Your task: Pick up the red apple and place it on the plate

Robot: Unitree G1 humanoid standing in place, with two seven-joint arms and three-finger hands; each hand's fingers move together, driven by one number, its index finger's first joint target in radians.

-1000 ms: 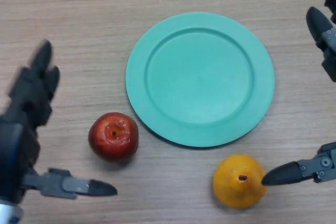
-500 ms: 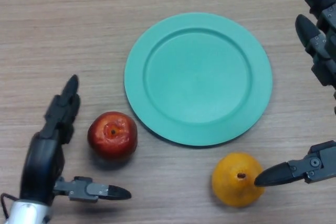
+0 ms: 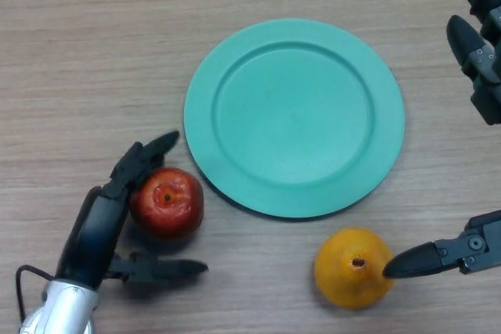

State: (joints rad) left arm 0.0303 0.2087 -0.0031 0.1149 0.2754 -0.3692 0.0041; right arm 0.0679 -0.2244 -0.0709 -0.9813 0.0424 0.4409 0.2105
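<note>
A red apple (image 3: 168, 202) lies on the wooden table, just left of the teal plate (image 3: 294, 116), which holds nothing. My left hand (image 3: 100, 223) is open around the apple's left side: its fingers (image 3: 143, 156) reach over the apple's far-left edge and its thumb (image 3: 166, 269) lies on the table below the apple. I cannot tell whether the fingers touch the apple. My right hand (image 3: 479, 52) is open at the right edge, its thumb (image 3: 429, 257) pointing at an orange.
An orange (image 3: 354, 267) sits near the front, below the plate's right half, with my right thumb tip right beside it. The wooden table (image 3: 94, 52) stretches bare to the far left.
My left hand has moved right and closed in on the apple, its fingers now over the apple's far-left side. The right hand has barely shifted.
</note>
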